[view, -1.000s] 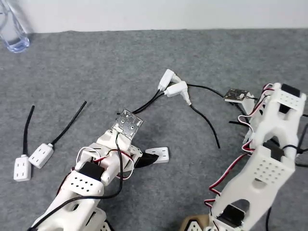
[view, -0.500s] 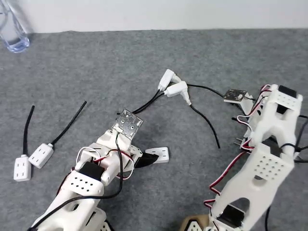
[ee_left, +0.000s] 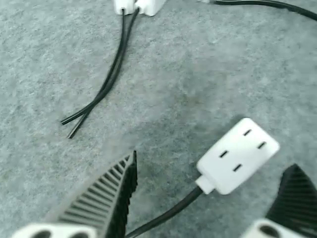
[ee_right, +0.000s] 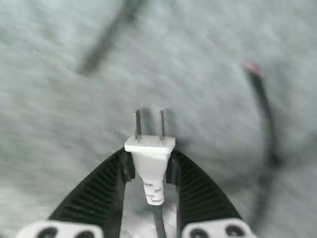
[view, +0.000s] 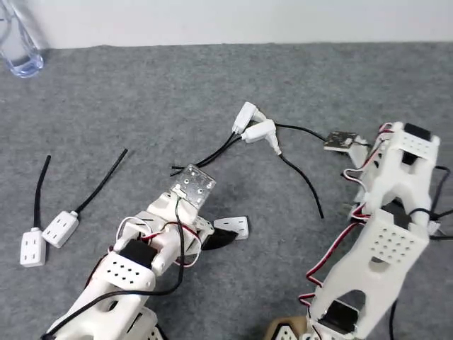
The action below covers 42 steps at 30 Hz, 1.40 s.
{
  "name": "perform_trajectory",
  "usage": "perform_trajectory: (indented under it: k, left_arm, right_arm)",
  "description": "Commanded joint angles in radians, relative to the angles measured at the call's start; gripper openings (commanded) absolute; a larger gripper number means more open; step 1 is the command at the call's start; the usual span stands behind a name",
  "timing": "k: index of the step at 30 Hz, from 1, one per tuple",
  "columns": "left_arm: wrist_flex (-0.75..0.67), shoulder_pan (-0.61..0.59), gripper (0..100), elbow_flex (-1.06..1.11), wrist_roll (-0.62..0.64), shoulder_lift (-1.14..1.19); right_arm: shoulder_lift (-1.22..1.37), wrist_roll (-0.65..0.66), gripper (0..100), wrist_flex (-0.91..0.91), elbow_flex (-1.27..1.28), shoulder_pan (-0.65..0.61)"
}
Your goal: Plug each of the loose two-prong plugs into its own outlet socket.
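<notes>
Looking down from the high view, the left arm (view: 131,273) lies low at the near left of the grey surface (view: 141,92). Its own body hides most of the left jaws. A white outlet socket (view: 232,226) lies just beside their dark tip. The right arm (view: 393,234) stands at the right edge and covers the right jaws completely. Two white connectors (view: 258,131) lie side by side near the middle, trailing black cords; whether they are plugs or sockets is hard to tell. Two more sockets (view: 61,228) rest together at the far left, well apart from the rest. A clear vessel (view: 18,49) is cut off at the corner.

From the left wrist view, the left jaws stand wide open and touch nothing. The outlet socket (ee_left: 237,154) lies flat on the surface between them, slots up, its cord (ee_left: 163,213) running back toward the camera. The connectors (ee_left: 136,6) are cut off at the edge.

From the right wrist view, the right jaws are closed on a white two-prong plug (ee_right: 149,146), pinching its body from both sides, with its prongs (ee_right: 148,124) pointing away from the camera. A dark cord (ee_right: 265,129) beyond is hard to make out.
</notes>
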Motion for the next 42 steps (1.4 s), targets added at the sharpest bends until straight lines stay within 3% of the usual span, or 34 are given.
perform_trajectory:
  k: [1,4,11,15,19,23,26,31,33,42]
  left_arm:
    - [-0.023,0.044,42,-0.002,0.002,0.002]
    - [-0.025,0.086,42,-0.01,0.061,-0.006]
    - [-0.052,0.124,42,-0.036,0.186,-0.008]
    - [0.015,0.219,42,-0.056,0.321,-0.008]
    - [0.106,0.27,42,-0.079,0.284,-0.008]
    - [0.086,0.262,42,-0.082,0.308,-0.008]
    - [0.012,0.212,42,-0.082,0.46,-0.008]
    - [-0.104,0.026,42,-0.107,0.684,-0.008]
    - [-0.135,0.02,42,-0.101,0.743,-0.008]
    - [-0.138,0.281,42,-0.041,0.721,-0.008]
  right_arm:
    - [-0.094,0.002,0.9,0.087,-0.012,-0.077]
    - [-0.153,-0.003,0.9,0.147,-0.012,-0.133]
    - [-0.285,-0.196,0.9,0.176,-0.006,-0.282]
    - [-0.348,-0.241,0.9,0.176,0.077,-0.357]
    - [-0.429,-0.296,0.9,0.173,0.167,-0.417]
    - [-0.545,-0.354,0.9,0.171,0.23,-0.446]
    - [-0.648,-0.405,0.9,0.171,0.265,-0.447]
    - [-0.788,-0.446,0.9,0.166,0.417,-0.447]
    - [-0.832,-0.446,0.9,0.159,0.479,-0.447]
    - [-0.955,-0.442,0.9,0.162,0.539,-0.472]
